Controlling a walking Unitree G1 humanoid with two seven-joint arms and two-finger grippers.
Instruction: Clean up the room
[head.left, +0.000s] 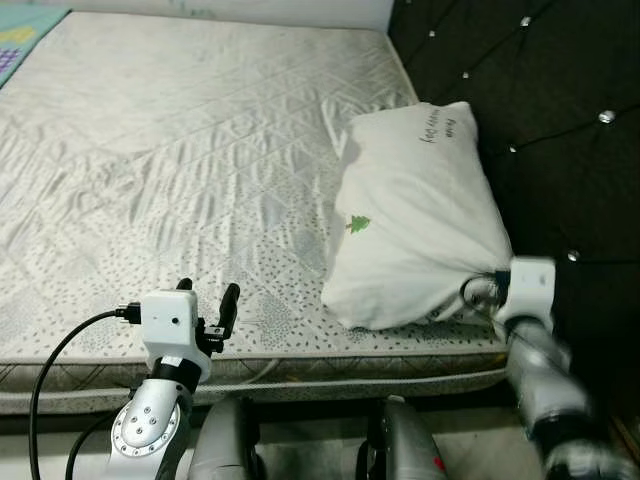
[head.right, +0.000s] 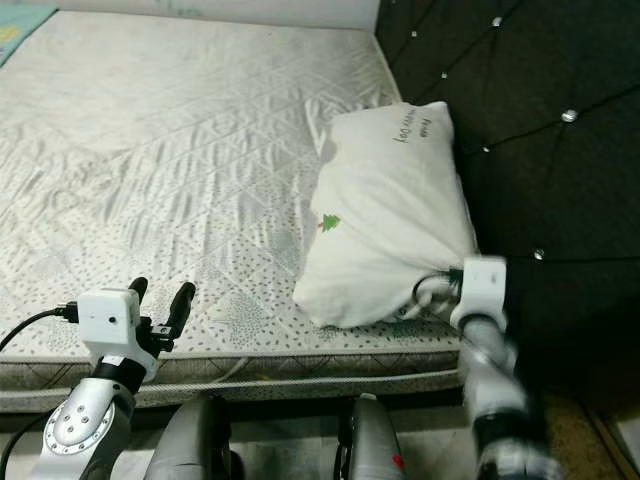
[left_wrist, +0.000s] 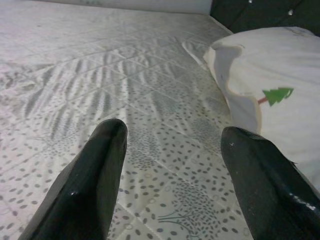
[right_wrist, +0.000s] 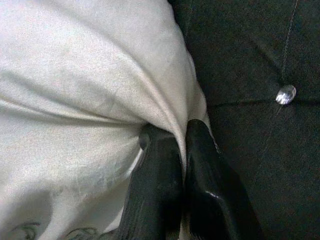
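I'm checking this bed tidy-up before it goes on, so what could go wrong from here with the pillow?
1. The right gripper is shut on only a thin fold at the corner of the pillow, so the fabric could slip out when pulled.
2. The pillow lies near the front edge of the mattress; a tug might drag it off onto the floor.
3. It sits against the dark tufted headboard, which the right arm could brush.

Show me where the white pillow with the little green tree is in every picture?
Left eye view: pillow right of centre, against the black headboard.
Right eye view: pillow just right of centre.
Left wrist view: pillow beyond the open left gripper.
Right wrist view: pillow corner pinched by the right gripper.
Shared landmark: green tree print.
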